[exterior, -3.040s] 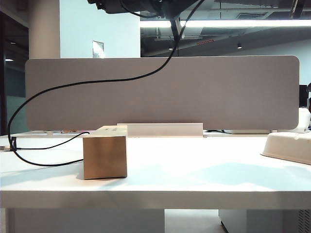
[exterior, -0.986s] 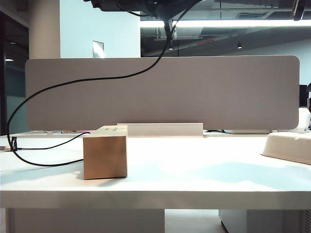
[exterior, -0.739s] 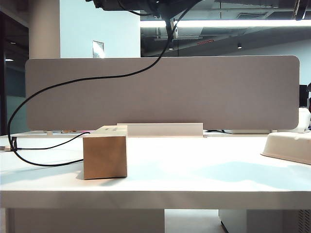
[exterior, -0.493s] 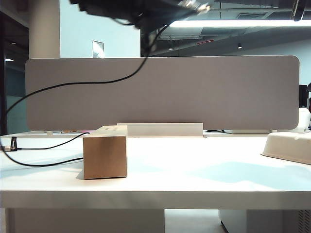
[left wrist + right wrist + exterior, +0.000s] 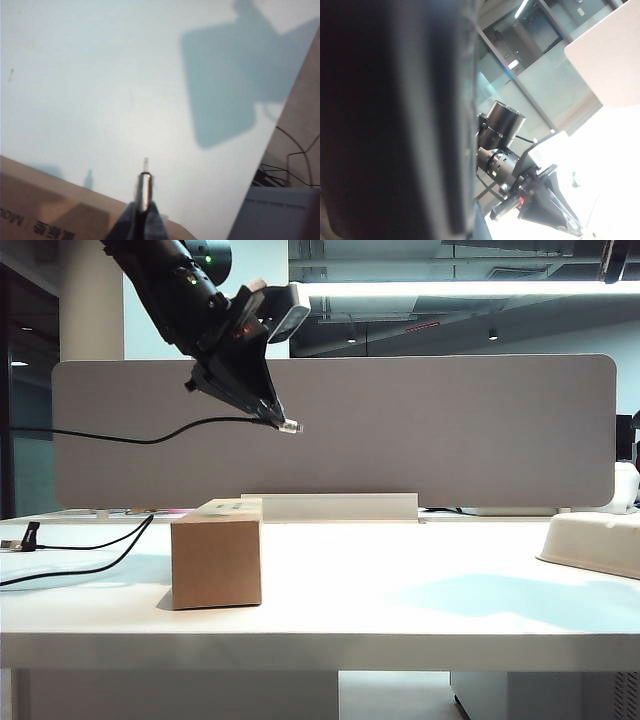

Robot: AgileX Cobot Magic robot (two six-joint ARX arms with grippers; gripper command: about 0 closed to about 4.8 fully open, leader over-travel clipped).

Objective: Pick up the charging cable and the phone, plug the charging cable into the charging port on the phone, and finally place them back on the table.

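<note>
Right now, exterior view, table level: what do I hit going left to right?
Charging cable lying on the table → cardboard box → white tray at the right edge. The left gripper hangs above the box, pinching the plug end.

black charging cable (image 5: 120, 436), white table (image 5: 400, 590)

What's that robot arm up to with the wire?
The left gripper is shut on the charging cable near its plug, holding it in the air above the cardboard box on the table. The right gripper is shut on a large dark flat thing, probably the phone; it fills the left half of the right wrist view.
</note>
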